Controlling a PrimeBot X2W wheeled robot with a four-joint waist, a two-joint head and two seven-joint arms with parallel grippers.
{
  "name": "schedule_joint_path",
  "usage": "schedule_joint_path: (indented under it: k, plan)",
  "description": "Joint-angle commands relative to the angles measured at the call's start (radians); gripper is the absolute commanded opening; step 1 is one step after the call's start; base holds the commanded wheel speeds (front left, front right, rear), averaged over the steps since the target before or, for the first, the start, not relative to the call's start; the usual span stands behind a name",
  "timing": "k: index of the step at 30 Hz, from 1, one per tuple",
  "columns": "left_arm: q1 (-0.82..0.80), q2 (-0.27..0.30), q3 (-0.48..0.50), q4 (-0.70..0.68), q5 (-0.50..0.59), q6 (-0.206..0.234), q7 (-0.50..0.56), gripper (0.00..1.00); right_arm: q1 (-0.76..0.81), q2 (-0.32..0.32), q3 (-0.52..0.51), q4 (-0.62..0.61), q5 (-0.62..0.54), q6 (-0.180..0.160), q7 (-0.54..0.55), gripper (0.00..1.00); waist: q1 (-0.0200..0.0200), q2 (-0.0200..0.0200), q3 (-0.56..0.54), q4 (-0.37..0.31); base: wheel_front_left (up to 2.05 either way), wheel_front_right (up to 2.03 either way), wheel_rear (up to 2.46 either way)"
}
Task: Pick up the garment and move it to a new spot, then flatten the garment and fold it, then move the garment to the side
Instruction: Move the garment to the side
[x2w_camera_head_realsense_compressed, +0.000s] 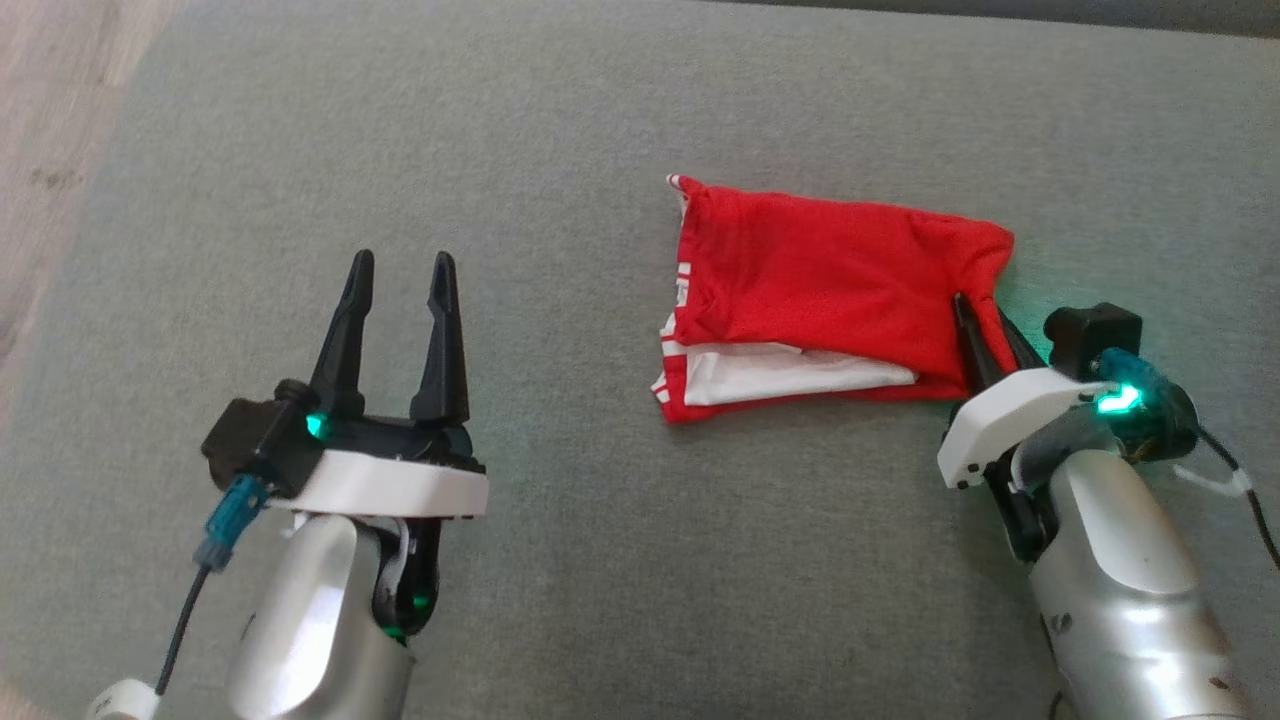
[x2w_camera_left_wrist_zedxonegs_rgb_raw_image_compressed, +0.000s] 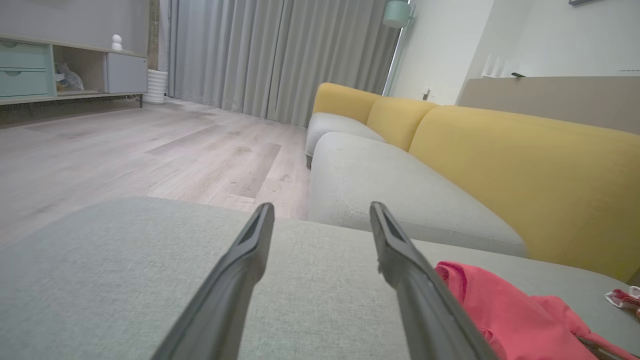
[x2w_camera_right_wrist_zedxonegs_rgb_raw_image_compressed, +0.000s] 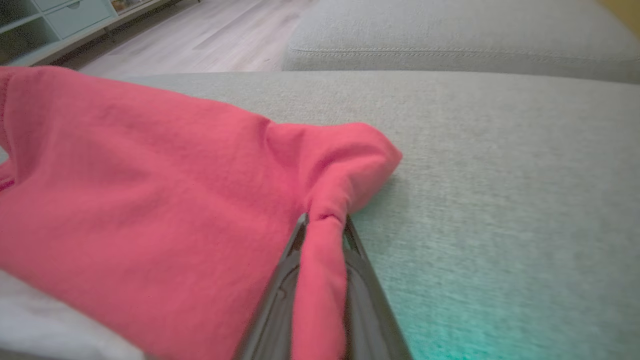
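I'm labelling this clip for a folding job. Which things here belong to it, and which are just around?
Job: garment, pinched at its corner by the shut right gripper; open left gripper; cushion under it.
Just around: sofa, cabinet, curtain, floor.

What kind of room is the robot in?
Probably a living room in a home: there's a yellow and grey sofa, long grey curtains, a wood floor and a low cabinet with drawers.

Grey cushion, yellow sofa back (curtains behind)
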Motion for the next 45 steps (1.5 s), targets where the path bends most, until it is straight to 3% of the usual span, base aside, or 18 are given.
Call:
schedule_joint_path:
  k: [1,6,12,17,23,31,36,45]
  plan:
    - [-0.033,0.009,0.022,-0.030,0.008,0.005,-0.008,1.00,-0.004,0.011,0.019,-0.015,-0.024,-0.001,-0.019,0.00,-0.0001,0.0000,-0.015,-0.014,0.00,0.00,0.00]
    - [-0.030,0.009,-0.005,-0.031,-0.007,0.010,-0.008,1.00,-0.003,-0.007,-0.013,-0.078,-0.128,-0.001,-0.081,0.00,-0.0001,0.0000,-0.068,-0.059,0.00,0.00,0.00]
    - [-0.016,0.009,-0.053,-0.042,-0.026,0.026,-0.008,1.00,0.019,-0.087,0.006,-0.204,-0.162,-0.001,-0.070,0.00,-0.0001,0.0000,-0.107,-0.121,0.00,0.00,0.00]
    - [-0.018,0.009,-0.061,-0.061,-0.037,0.047,-0.008,1.00,0.029,-0.199,0.028,-0.343,-0.141,-0.001,0.008,0.00,-0.0001,0.0000,-0.099,-0.181,0.00,0.00,0.00]
    - [-0.039,0.009,-0.059,-0.075,-0.021,0.042,-0.008,1.00,0.041,-0.358,0.008,-0.473,-0.088,-0.001,0.131,0.00,-0.0001,0.0000,-0.044,-0.229,0.00,0.00,0.00]
    - [-0.084,0.009,-0.030,-0.078,0.004,0.021,-0.008,1.00,0.023,-0.525,-0.072,-0.449,-0.083,-0.001,0.194,0.00,-0.0001,0.0000,0.057,-0.256,0.00,0.00,0.00]
    - [-0.106,0.009,-0.018,-0.073,0.015,0.008,-0.008,1.00,0.007,-0.554,-0.149,-0.396,-0.114,-0.001,0.204,0.00,-0.0001,0.0000,0.101,-0.256,0.00,0.00,0.00]
    - [-0.124,0.009,0.014,-0.070,0.028,-0.004,-0.008,1.00,-0.003,-0.529,-0.199,-0.371,-0.151,-0.001,0.204,0.00,-0.0001,0.0000,0.144,-0.251,0.00,0.00,0.00]
